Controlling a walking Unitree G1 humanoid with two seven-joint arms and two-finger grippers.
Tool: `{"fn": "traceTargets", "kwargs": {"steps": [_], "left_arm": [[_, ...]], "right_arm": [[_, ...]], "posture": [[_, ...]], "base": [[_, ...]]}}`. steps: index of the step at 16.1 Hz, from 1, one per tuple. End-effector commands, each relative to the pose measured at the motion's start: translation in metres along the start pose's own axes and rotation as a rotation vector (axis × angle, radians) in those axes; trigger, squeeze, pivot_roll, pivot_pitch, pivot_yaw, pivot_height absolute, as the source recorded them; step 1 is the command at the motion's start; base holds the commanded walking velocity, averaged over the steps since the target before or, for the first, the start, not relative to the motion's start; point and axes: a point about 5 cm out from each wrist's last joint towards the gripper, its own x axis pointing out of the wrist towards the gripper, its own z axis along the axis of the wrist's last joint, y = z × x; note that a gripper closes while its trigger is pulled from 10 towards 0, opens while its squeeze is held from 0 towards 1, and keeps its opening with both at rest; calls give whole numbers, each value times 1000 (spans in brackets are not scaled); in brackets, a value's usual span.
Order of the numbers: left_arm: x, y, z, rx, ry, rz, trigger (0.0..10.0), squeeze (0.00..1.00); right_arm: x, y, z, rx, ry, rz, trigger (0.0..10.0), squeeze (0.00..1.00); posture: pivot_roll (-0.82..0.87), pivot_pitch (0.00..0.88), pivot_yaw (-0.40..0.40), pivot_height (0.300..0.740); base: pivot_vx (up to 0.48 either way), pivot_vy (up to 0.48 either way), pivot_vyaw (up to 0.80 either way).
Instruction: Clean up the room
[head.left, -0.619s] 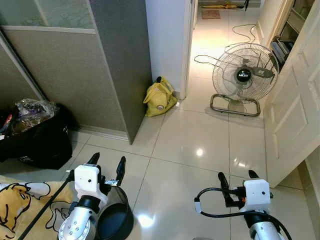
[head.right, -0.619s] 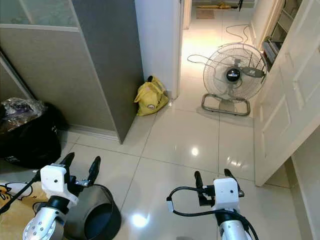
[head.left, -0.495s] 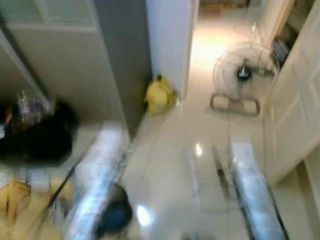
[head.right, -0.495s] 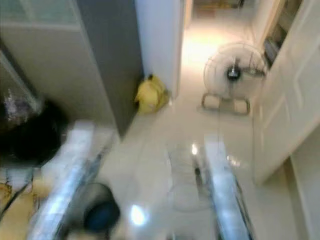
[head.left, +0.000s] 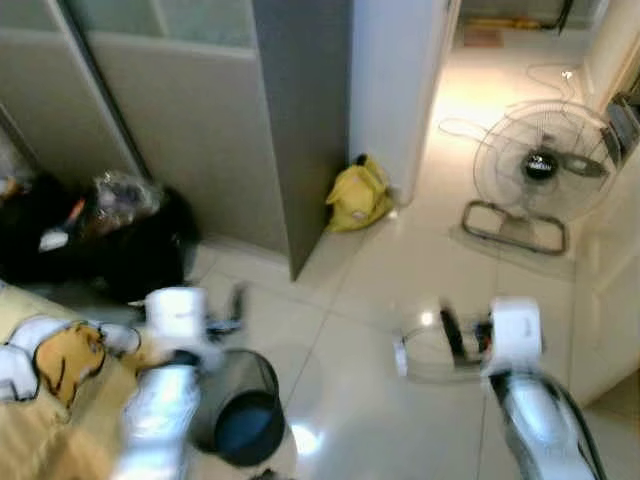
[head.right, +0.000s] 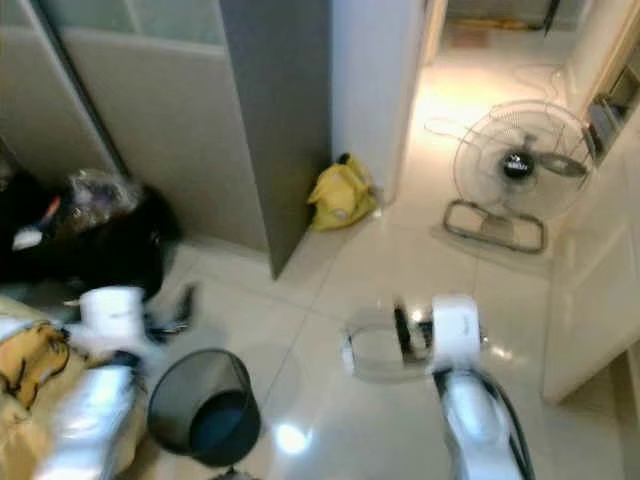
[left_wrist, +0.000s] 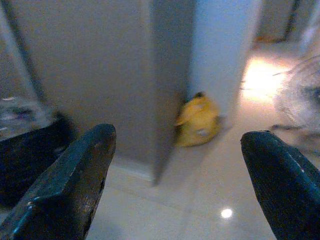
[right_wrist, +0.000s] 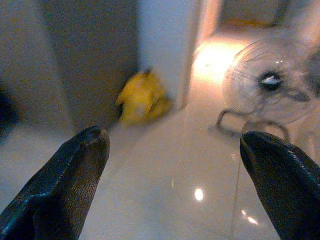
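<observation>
Yellow bag (head.left: 358, 196) is seen slumped on the glossy tiled floor (head.left: 380, 290), against the foot of the white wall (head.left: 395, 80) by the doorway and just beside the edge of the grey wardrobe panel (head.left: 300, 110). It is also made out, blurred, between the fingers in both wrist views. A pedestal fan (head.left: 545, 175) is stood on the floor to the right of the bag, near a white door (head.right: 600, 270), with a cable trailing behind it into the lit hallway.

The left gripper (head.left: 205, 315) is held low above a black mesh wastebasket (head.left: 243, 425), and its jaws are released, the two fingers (left_wrist: 70, 185) being spread wide apart with nothing between them. The right gripper (head.left: 462, 335) is held out over the bare tiles, well short of the bag, and its jaws are likewise released and empty. Both arms are blurred in the head views.

On the left, a black bag (head.left: 120, 250) topped with crumpled clear plastic is set against the wardrobe. A yellow and white printed cloth (head.left: 50, 370) is spread at the lower left, beside the wastebasket.
</observation>
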Motion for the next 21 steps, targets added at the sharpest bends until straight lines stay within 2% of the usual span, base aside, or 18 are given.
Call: {"fn": "traceTargets", "kwargs": {"steps": [1, 2, 3, 4, 5, 6, 8, 10, 13, 14, 15, 16, 17, 18, 19, 21], "left_arm": [[11, -7, 6, 19, -34, -11, 10000, 1000], [15, -8, 9, 57, -40, -10, 10000, 1000], [19, -5, 11, 82, -32, -21, 10000, 1000], [23, -5, 12, 46, -24, -38, 10000, 1000], [28, -8, 12, 71, -1, -62, 10000, 1000], [28, -9, 11, 85, 1, -60, 10000, 0], [23, -18, 11, 86, -22, -51, 10000, 0], [19, -13, 12, 43, -48, -54, 10000, 0], [7, -14, 14, 41, -89, -109, 10000, 0], [8, -13, 14, 58, -85, -114, 10000, 0], [13, -8, 13, 87, -77, -43, 10000, 0], [18, -5, 7, 95, -16, 46, 10000, 0], [21, -10, 8, 125, -14, 49, 10000, 0], [23, -14, 10, 135, -33, 31, 10000, 0], [27, -9, 13, 103, -36, 43, 10000, 0], [26, -4, 17, 115, -55, 30, 10000, 0]], "right_arm": [[4, 1, 2, 24, -26, -35, 10000, 1000], [4, 7, 7, 47, -49, -29, 10000, 1000], [5, 5, 7, 30, -38, -20, 10000, 1000], [6, 3, -1, 4, 2, -20, 10000, 1000], [7, 1, -12, 10, 54, -24, 10000, 1000], [5, 3, -17, 0, 73, -2, 10000, 1000], [9, 10, -18, -6, 74, 56, 10000, 1000], [14, 15, -18, -5, 74, 91, 10000, 1000], [16, 19, -19, -3, 71, 118, 10000, 1000], [16, 21, -20, 2, 70, 125, 10000, 1000], [21, 22, -15, 9, 49, 122, 10000, 1000], [29, 19, -7, 11, 16, 99, 10000, 1000], [42, 16, 4, 40, -11, 56, 10000, 1000], [47, 19, 10, 51, -30, 54, 10000, 1000], [50, 27, 13, 56, -41, 83, 10000, 1000], [43, 25, 0, 55, -1, 95, 10000, 1000]], "posture": [[-103, 0, 83, 735], [-115, 0, 82, 735], [-126, 0, 81, 735], [-132, 0, 79, 735], [-138, 0, 78, 735], [-136, 0, 78, 735], [-115, 0, 67, 735], [-95, 0, 57, 735], [-76, 0, 58, 735], [-77, 0, 61, 735], [-81, 0, 65, 735], [-86, 0, 67, 735], [-90, 0, 69, 735], [-89, 0, 63, 735], [-84, 0, 62, 735], [-80, 0, 65, 735]], "base": [[0, 0, 0], [0, 0, 0], [0, 0, 0], [0, 326, 419], [0, 480, 794], [0, 480, 775], [0, 240, 747], [0, 0, 738], [0, -317, 738], [0, -469, 731], [0, 0, 738], [0, 0, 725], [0, 0, 719], [0, 0, 719], [0, 0, 719], [0, 240, 719]]}}
